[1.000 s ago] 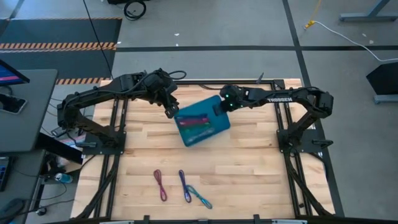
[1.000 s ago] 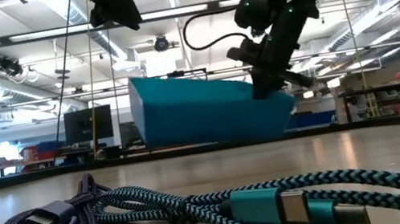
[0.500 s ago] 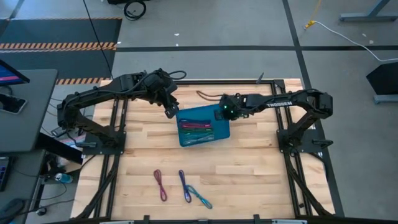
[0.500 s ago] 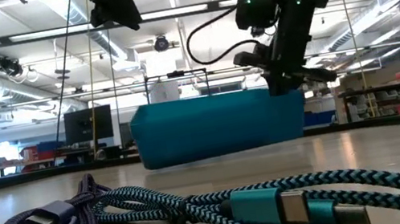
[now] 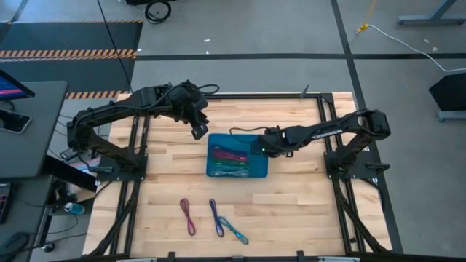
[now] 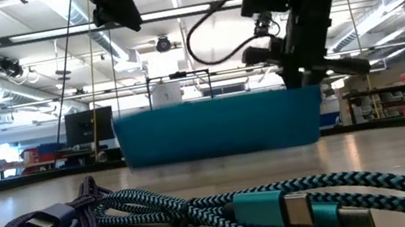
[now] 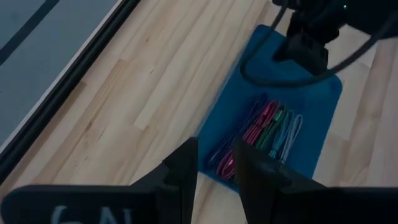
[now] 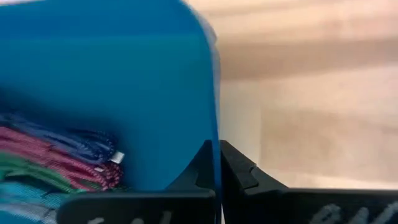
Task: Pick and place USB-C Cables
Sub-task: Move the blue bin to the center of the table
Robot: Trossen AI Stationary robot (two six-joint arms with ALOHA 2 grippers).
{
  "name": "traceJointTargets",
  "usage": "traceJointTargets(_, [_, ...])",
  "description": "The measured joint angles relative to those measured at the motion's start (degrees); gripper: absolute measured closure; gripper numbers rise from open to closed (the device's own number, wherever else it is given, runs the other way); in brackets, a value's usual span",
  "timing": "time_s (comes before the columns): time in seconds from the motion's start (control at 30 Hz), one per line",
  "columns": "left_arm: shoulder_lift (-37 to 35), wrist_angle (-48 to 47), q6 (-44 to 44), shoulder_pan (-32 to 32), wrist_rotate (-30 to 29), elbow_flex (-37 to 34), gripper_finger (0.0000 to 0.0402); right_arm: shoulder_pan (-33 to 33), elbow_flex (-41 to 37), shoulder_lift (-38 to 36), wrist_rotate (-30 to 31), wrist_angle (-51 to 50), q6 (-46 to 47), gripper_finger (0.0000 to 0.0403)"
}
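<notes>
From the high view, a blue bin (image 5: pixel 237 155) sits flat near the middle of the wooden table (image 5: pixel 291 204), with several USB-C cables (image 5: pixel 229 161) lying inside it. The right gripper (image 5: pixel 263 148) is clenched on the bin's right wall. The left gripper (image 5: pixel 197 132) hangs just beyond the bin's upper left corner, apart from it. Three more cables lie on the table toward the near edge: a purple one (image 5: pixel 188 216), a blue one (image 5: pixel 216 217) and a teal one (image 5: pixel 235 231).

In the low view, the bin (image 6: pixel 217 127) rests level on the table, the right gripper (image 6: pixel 300 72) pinching its rim.

The left wrist view shows the left gripper (image 7: pixel 216 165) holding nothing, its fingers (image 7: pixel 184 163) narrowly parted.

In the right wrist view, the right gripper (image 8: pixel 217 163) grasps the thin blue wall (image 8: pixel 213 93), cables (image 8: pixel 56 163) bunched inside.
</notes>
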Motion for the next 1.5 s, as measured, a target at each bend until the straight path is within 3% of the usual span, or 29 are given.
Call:
traceJointTargets(0.33, [0.0, -0.5, 0.0, 0.0, 0.0, 0.0, 0.0294, 0.7, 0.4, 7.9, -5.5, 7.2, -2.9, 0.04])
traceJointTargets(0.73, [0.0, -0.5, -0.2, 0.0, 0.0, 0.0, 0.0294, -2.1, -0.1, 5.4, -3.1, 6.2, -7.7, 0.0399])
traceJointTargets(1.1, [0.0, -0.4, -0.3, 0.0, 0.0, 0.0, 0.0294, -2.0, 0.0, 5.3, -3.7, 11.1, -9.9, 0.0297])
traceJointTargets(1.27, [0.0, -0.5, -0.3, 0.0, 0.0, 0.0, 0.0294, -2.3, 0.0, 4.3, -3.8, 11.2, -10.6, 0.0284])
traceJointTargets(1.5, [0.0, -0.6, -0.2, 0.0, 0.0, 0.0, 0.0294, -4.3, 0.0, -2.9, -2.8, 11.0, -15.4, 0.0283])
